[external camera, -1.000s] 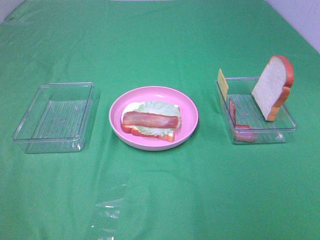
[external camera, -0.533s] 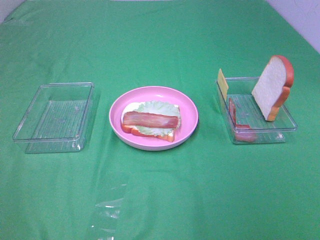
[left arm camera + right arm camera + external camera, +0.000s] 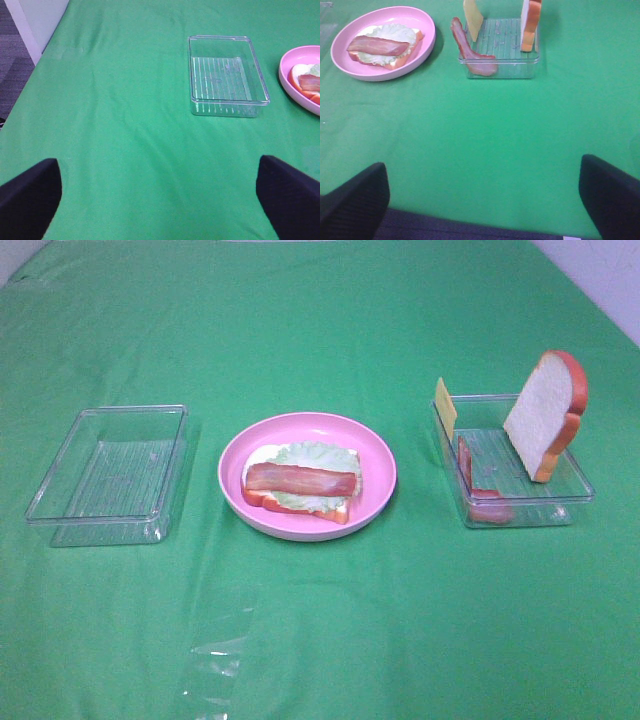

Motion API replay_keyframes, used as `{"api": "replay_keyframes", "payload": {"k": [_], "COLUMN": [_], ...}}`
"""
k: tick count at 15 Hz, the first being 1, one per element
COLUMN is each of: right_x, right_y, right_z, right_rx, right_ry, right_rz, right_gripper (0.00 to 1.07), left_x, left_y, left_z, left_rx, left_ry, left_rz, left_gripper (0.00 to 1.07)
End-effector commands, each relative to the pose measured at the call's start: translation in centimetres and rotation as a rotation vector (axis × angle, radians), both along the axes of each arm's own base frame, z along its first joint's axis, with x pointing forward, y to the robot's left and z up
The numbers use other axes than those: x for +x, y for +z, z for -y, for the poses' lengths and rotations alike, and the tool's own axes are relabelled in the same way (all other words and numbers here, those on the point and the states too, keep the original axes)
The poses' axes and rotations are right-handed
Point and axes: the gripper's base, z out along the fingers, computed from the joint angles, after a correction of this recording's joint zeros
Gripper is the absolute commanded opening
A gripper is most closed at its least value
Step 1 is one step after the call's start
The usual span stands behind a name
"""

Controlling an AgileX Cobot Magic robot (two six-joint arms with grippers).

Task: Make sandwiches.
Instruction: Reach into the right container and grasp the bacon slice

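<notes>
On the pink plate lies a bread slice topped with a lettuce leaf and one bacon strip. The right clear tray holds an upright bread slice, a yellow cheese square leaning on its wall, and a bacon strip. Neither gripper shows in the exterior high view. My left gripper is open over bare cloth, well short of the empty tray. My right gripper is open near the table's front edge, apart from the tray and plate.
The left clear tray is empty. A shiny clear patch lies on the green cloth near the front. The table's left edge and the floor show in the left wrist view.
</notes>
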Motion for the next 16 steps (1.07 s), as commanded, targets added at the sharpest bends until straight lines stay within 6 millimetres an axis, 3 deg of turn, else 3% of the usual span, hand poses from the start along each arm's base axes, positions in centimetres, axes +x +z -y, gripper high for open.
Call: {"api": "replay_keyframes", "payload": {"k": [1, 4, 5, 8, 16], "right_x": [0.1, 2.0, 3.8, 8.7, 23.4], "right_y": [0.0, 1.1, 2.0, 2.4, 3.0], "right_z": [0.0, -0.1, -0.1, -0.3, -1.1], "right_rx": [0.017, 0.02, 0.023, 0.026, -0.041], "right_ry": [-0.015, -0.025, -0.033, -0.053, 0.001], "right_rz": [0.007, -0.052, -0.059, -0.131, -0.555], "right_gripper": [0.99, 0.99, 0.99, 0.99, 0.98], "left_x": [-0.2, -0.2, -0.2, -0.2, -0.2], "left_y": [-0.1, -0.1, -0.1, -0.1, -0.1], "left_z": [0.1, 0.1, 0.1, 0.1, 0.1], "left_rx": [-0.006, -0.006, -0.006, -0.006, -0.006], "left_ry": [-0.003, -0.003, -0.003, -0.003, -0.003], "left_rz": [0.013, 0.013, 0.013, 0.013, 0.013], "left_gripper": [1.0, 1.0, 1.0, 1.0, 1.0]}}
